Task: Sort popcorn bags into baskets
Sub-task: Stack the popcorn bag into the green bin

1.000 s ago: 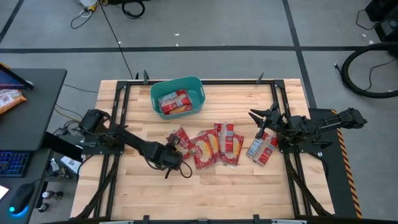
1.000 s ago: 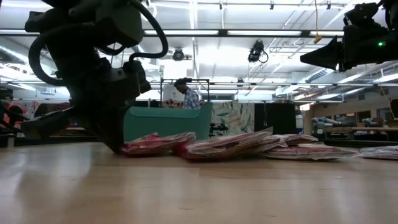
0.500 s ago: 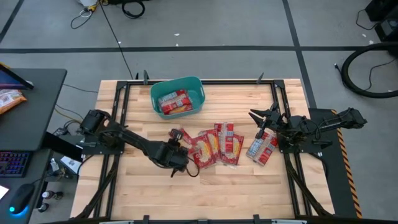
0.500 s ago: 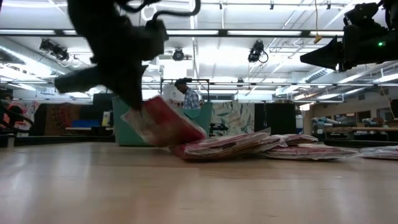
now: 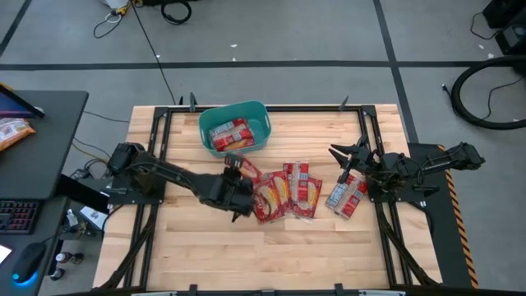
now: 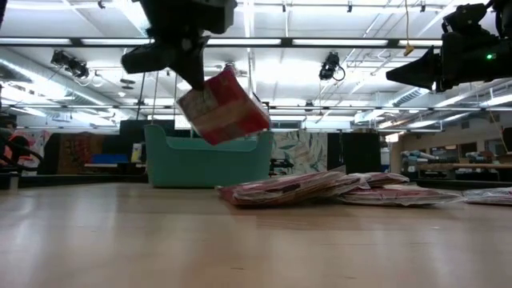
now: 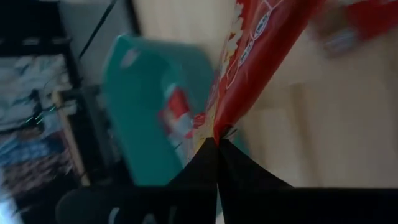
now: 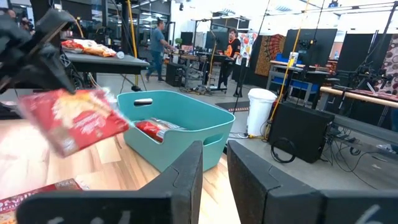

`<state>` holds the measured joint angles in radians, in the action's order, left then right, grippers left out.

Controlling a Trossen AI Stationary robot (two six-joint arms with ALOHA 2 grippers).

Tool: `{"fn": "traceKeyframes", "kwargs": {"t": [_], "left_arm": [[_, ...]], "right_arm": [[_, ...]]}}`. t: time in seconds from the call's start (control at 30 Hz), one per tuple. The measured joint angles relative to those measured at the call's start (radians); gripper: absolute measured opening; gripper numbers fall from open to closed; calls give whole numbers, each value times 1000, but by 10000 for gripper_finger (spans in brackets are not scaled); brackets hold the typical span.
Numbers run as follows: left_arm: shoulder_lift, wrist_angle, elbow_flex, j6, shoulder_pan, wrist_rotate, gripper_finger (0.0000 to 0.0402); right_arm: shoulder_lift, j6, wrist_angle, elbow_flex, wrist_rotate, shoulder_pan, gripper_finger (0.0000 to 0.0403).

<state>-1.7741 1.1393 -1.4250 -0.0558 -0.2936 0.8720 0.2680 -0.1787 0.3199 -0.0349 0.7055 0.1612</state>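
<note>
My left gripper [image 5: 237,181] is shut on one red popcorn bag [image 6: 223,107] and carries it in the air between the pile and the teal tub [image 5: 261,114]. At least one red packet [image 5: 229,135] lies flat in the tub. Several more packets [image 5: 288,193] lie overlapping on the table's middle, and another [image 5: 347,196] lies beside the right arm. My right gripper [image 8: 214,167] is open and hovers still at the table's right side, above that packet. My left gripper pinches the popcorn bag between its two shut fingers at one edge [image 7: 221,129], seen in the left wrist view [image 7: 217,142]. The fingers [image 6: 189,66] come down from above. The bag is lifted clear and hangs tilted below them.
The tub stands near the far edge, left of centre. Black frame rails run along the left [image 5: 156,140] and right [image 5: 370,131] sides of the table. A desk with a keyboard and an orange snack bag [image 5: 11,131] lies off the left edge. People stand in the room behind.
My left gripper has risen from the table and moved toward the far edge and the tub, staying shut. The packet it holds lay at the pile's left end a second ago; one end came up first, and now it hangs clear of the table.
</note>
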Motion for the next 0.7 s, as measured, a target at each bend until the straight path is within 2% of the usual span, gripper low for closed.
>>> {"fn": "traceKeyframes", "kwargs": {"t": [0.13, 0.2, 0.27, 0.4, 0.57, 0.7], "left_arm": [[6, 90, -33, 57, 58, 109, 1], [13, 102, -47, 104, 98, 121, 1], [18, 114, -49, 161, 145, 104, 2], [18, 144, -48, 229, 264, 9, 3], [13, 117, -40, 228, 407, -20, 4], [14, 50, -40, 168, 489, -44, 5]], "right_arm": [[0, 0, 0, 0, 0, 0, 80], [0, 0, 0, 0, 0, 0, 80], [0, 0, 0, 0, 0, 0, 80], [0, 0, 0, 0, 0, 0, 80], [0, 0, 0, 0, 0, 0, 80], [0, 0, 0, 0, 0, 0, 80]]}}
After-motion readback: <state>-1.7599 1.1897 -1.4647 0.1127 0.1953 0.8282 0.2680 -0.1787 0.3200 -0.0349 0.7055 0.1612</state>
